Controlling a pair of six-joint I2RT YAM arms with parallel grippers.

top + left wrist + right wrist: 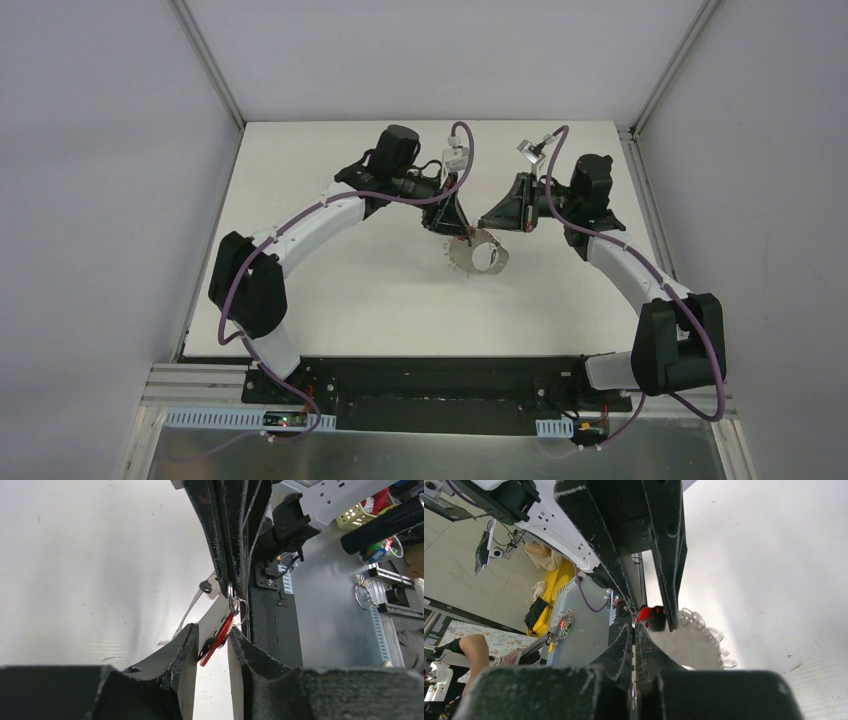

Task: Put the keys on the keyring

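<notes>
- The left gripper (453,227) is part open around the red key (218,639); the right gripper (486,222) pinches 1 wire loop (233,600) on the keyring (696,645) between them.
- Likely step: threading key onto loop.
- The next move needs a steady loop.

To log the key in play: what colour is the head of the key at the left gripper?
The key head is bright red; best in left wrist view.

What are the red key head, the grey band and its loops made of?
red key head: glossy plastic, likely, by its sheen.
keyring band: matte grey, thin; plastic or metal, unclear.
wire loops: bright bare metal, by the glints.
</notes>
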